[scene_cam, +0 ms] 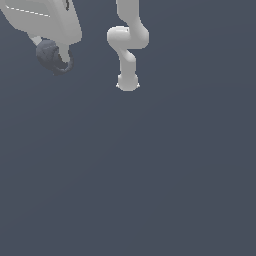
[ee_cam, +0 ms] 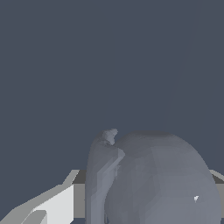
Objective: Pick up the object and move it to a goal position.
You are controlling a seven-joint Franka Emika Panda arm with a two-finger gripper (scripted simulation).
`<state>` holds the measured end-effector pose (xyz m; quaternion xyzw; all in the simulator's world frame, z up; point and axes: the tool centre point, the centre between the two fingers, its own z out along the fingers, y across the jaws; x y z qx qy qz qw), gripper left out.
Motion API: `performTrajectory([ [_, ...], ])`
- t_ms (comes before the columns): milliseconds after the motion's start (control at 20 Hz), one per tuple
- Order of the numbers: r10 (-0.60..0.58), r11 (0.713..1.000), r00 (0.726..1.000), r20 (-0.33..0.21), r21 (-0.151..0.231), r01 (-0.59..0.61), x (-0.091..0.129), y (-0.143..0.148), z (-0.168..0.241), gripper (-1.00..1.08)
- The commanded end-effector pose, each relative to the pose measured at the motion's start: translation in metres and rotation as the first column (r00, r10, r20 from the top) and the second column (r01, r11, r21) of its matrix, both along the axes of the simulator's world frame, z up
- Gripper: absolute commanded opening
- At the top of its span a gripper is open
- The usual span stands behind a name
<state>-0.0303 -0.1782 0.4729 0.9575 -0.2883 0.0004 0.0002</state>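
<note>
The object (scene_cam: 47, 56) is a small dark slate-grey roundish lump at the upper left of the exterior view, held off the ground. My white gripper (scene_cam: 51, 49) is shut on it, with the fingers on either side of it. In the wrist view the object (ee_cam: 162, 183) fills the space between the fingers, and a white finger (ee_cam: 54, 204) shows beside it. A narrower grey lobe (ee_cam: 101, 175) sticks out from the lump's side. No goal marker is visible in either view.
The arm's white base and lower links (scene_cam: 127, 55) stand at the top middle of the exterior view. The rest is a plain dark blue-grey ground (scene_cam: 150, 175) with nothing else in view.
</note>
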Motion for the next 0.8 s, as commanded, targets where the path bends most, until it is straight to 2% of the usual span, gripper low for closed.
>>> performTrajectory([
  [0,0.0,1.0,1.0,-0.001,0.0,0.0,0.002,-0.003,0.011,-1.0],
  [750,0.0,1.0,1.0,-0.001,0.0,0.0,0.008,-0.008,0.035,-1.0],
])
